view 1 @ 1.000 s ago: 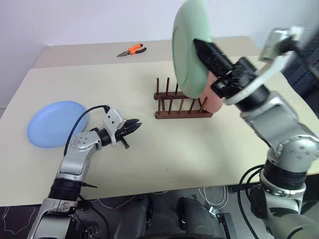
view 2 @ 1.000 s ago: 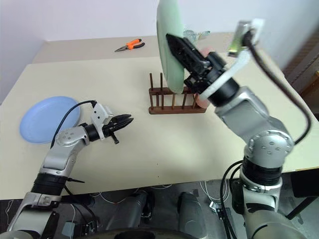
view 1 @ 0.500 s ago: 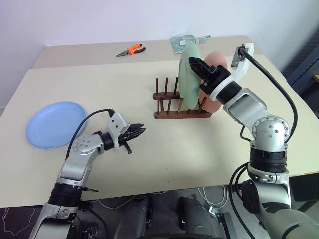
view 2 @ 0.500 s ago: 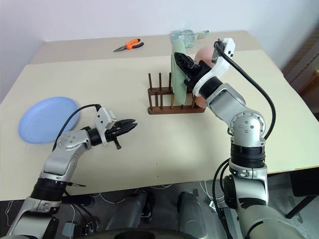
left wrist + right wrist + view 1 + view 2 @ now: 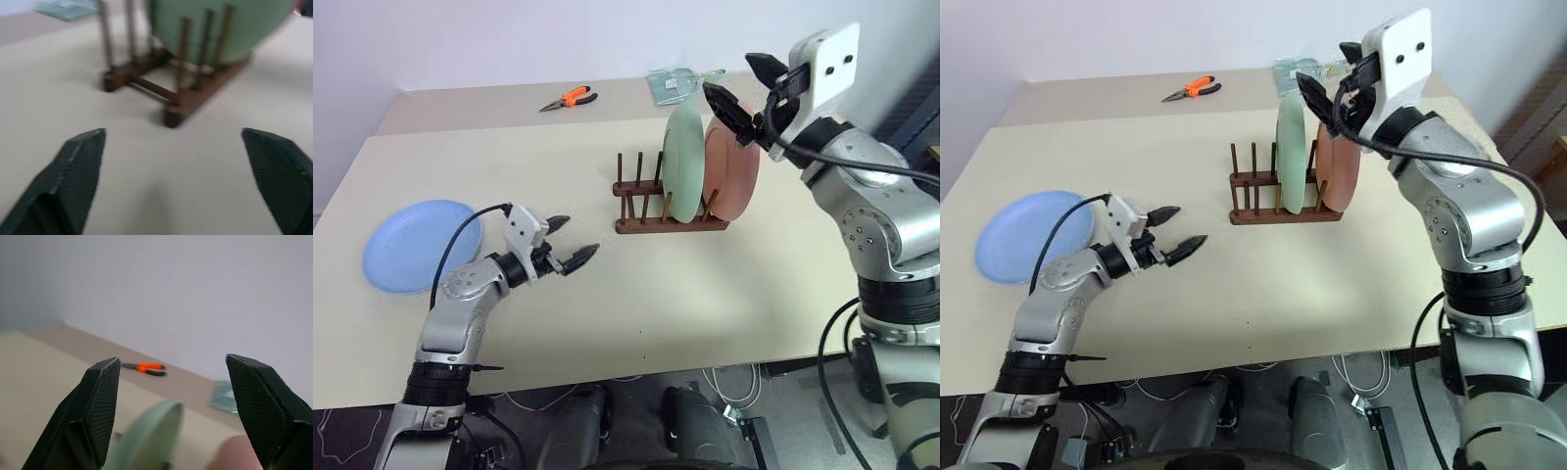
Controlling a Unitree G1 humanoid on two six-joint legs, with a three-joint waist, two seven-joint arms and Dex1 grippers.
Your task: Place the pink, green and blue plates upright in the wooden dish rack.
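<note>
**Two plates racked, blue one next**

Right, I have the green plate (image 5: 683,164) and the pink plate (image 5: 734,171) standing on edge side by side in the wooden dish rack (image 5: 668,208), green toward my left, pink at the right end. My right gripper (image 5: 750,86) hovers above their top rims with its fingers spread wide, holding nothing. The blue plate (image 5: 419,243) lies flat on the surface (image 5: 705,304), far out to my left, well apart from the rack. My left gripper (image 5: 570,241) sits between that plate and the rack, fingers wide and empty, pointing toward the rack. So the job now, as I read it, is fetching the blue one. I'd swing the left arm back to the plate, slide one finger under the near rim, pinch firmly, then tip it upright and aim for the free pegs left of the green plate. Careful not to nudge the standing pair.
</note>
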